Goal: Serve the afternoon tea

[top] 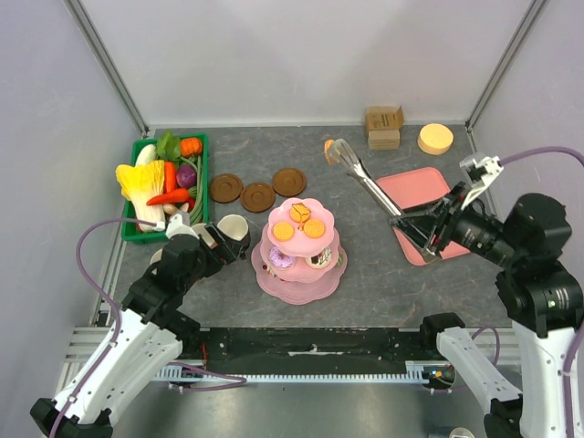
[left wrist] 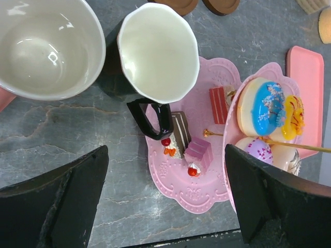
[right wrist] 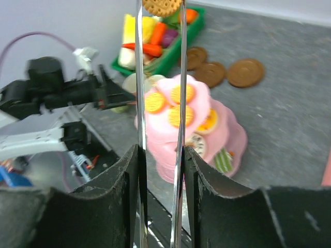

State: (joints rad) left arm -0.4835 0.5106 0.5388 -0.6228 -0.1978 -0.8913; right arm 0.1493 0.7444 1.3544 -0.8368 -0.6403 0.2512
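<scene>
Right arm reaching across counter
The right end effector clamps tongs pinching orange biscuit; the left end effector is spread above mugs.

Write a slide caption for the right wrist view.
Right fingers clamp metal tongs pinching a round biscuit, pink tiered stand beyond.

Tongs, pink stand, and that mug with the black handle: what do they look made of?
Tongs: polished metal, likely steel, going by the thin mirror-bright blades.
Pink stand: probably moulded plastic, matte with an embossed, scalloped rim.
Mug: glazed ceramic or glossy plastic. The cream inside is shiny with highlights, but the look alone doesn't settle which.
</scene>
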